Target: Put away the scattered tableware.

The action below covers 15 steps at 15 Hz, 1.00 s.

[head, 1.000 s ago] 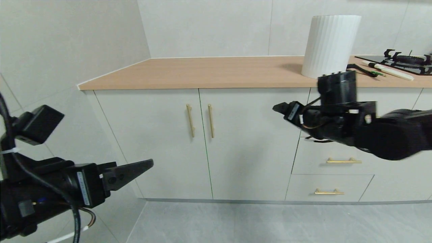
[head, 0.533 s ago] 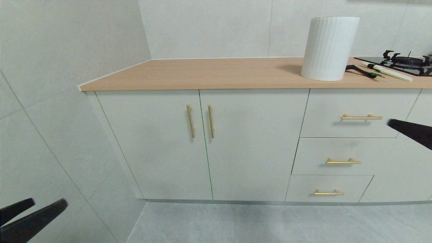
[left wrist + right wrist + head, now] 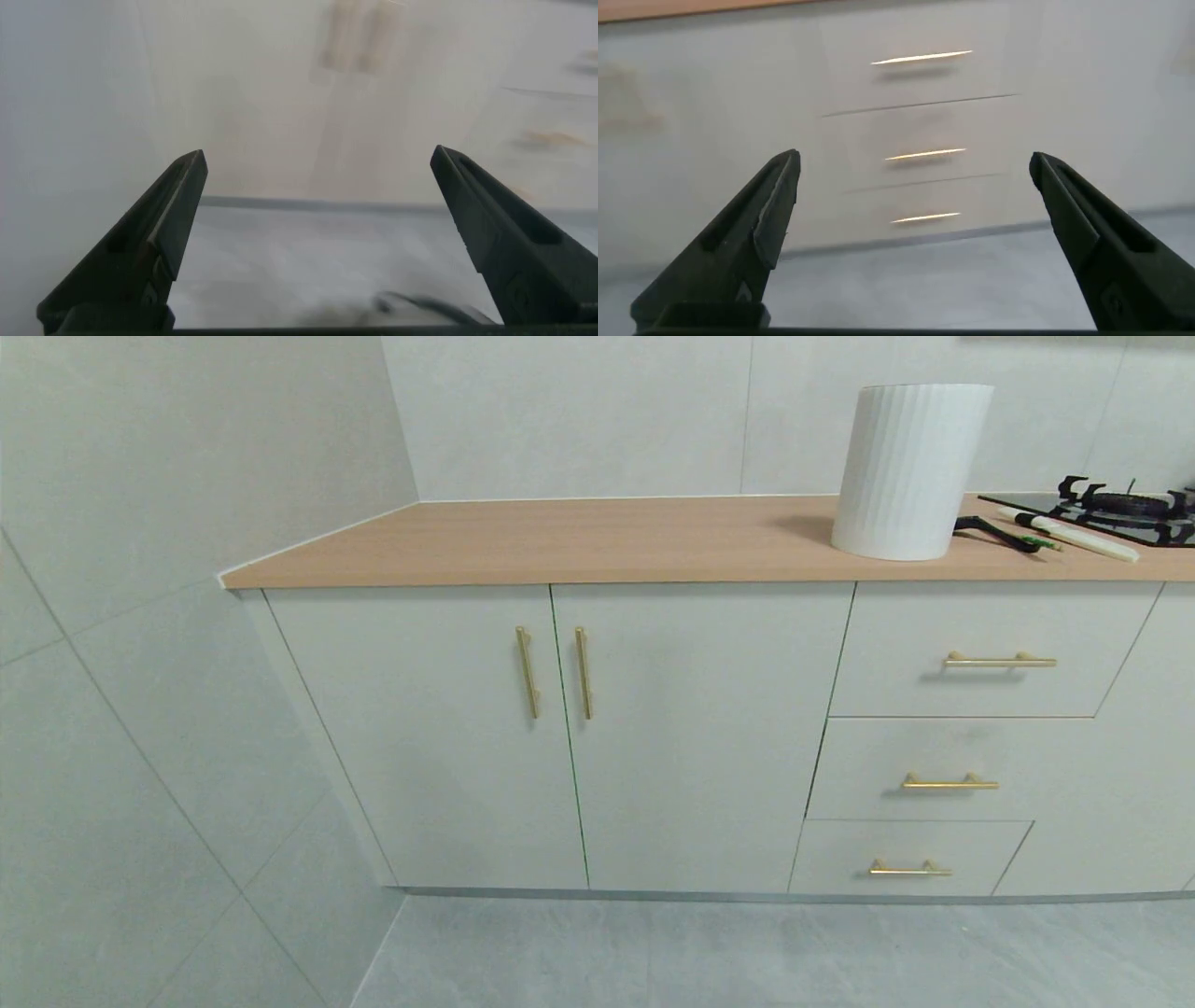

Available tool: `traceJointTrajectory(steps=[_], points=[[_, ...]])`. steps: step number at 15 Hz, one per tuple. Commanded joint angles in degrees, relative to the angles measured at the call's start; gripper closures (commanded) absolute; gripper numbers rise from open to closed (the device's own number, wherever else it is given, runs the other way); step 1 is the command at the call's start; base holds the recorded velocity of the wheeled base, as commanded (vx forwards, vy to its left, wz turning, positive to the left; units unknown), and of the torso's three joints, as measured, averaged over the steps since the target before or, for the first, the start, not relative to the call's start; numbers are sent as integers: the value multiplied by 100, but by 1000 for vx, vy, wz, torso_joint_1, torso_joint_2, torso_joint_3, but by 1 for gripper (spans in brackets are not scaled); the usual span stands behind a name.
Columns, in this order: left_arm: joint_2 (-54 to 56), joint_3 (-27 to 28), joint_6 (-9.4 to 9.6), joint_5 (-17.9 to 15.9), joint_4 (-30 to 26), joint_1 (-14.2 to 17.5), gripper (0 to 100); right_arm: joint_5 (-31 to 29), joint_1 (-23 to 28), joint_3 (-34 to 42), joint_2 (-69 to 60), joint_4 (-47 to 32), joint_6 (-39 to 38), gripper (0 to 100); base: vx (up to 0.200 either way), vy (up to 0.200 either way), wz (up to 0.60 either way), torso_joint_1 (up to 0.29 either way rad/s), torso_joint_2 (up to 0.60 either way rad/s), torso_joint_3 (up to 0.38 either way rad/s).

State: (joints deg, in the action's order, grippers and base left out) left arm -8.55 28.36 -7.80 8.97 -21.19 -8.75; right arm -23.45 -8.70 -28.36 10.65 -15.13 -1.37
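Note:
On the wooden countertop (image 3: 560, 537), at its right end, lie a black utensil (image 3: 999, 530) and a white-handled utensil (image 3: 1074, 534) with a green part. Both rest just beside a tall white ribbed container (image 3: 910, 471). My left gripper (image 3: 318, 157) is open and holds nothing, facing the foot of a pale cabinet and the grey floor. My right gripper (image 3: 915, 159) is also open with nothing in it, and faces a stack of three drawers with gold handles (image 3: 922, 58).
A black stove grate (image 3: 1120, 504) sits at the counter's far right. Below the counter are two cabinet doors (image 3: 560, 709) with gold handles and three drawers (image 3: 962, 663). A tiled wall closes in on the left; grey floor lies in front.
Both arms have drawn back out of the head view, the left one down and to the left, the right one off to the right. The things on the counter have not moved.

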Motion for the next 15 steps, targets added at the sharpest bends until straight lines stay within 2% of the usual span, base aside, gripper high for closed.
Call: traceJointTrajectory(steps=[1,2,3,4,5,6,8,9,10,11,12,14,15], points=[[310,-129,121,96,-8,401,0,-36,774,190,-723,-78,5,0,0,0,0,0,0,0],[503,-269,270,52,1,717,0,210,941,401,-978,-60,22,0,0,0,0,0,0,0],[828,-436,525,-89,-17,831,0,289,932,586,-1022,-43,5,0,0,0,0,0,0,0],[855,-647,648,-106,9,875,0,245,932,656,-1039,-34,-30,0,0,0,0,0,0,0],[855,-1016,675,96,203,875,0,262,923,911,-1048,1,-154,0,0,0,0,0,0,0],[855,-1324,675,105,581,875,0,298,923,1271,-1048,238,-277,0,0,0,0,0,0,0],[855,-2317,727,26,1864,875,0,869,923,2458,-1048,1697,-294,0,0,0,0,0,0,0],[855,-2616,780,-97,2286,875,0,1036,923,2836,-1048,2198,-268,0,0,0,0,0,0,0],[855,-2836,930,-414,2637,875,0,1344,923,2818,-1048,2119,-312,0,0,0,0,0,0,0],[855,-2827,842,-572,2567,875,0,1511,923,2836,-1048,2005,-268,0,0,0,0,0,0,0],[855,-2836,868,-607,2461,875,0,1669,923,2836,-1039,1759,-118,0,0,0,0,0,0,0],[855,-2827,903,-730,2251,875,0,1915,923,2836,-1048,1759,242,0,0,0,0,0,0,0],[855,-2827,912,-968,2136,875,0,2231,923,2836,-1039,1583,268,0,0,0,0,0,0,0]])
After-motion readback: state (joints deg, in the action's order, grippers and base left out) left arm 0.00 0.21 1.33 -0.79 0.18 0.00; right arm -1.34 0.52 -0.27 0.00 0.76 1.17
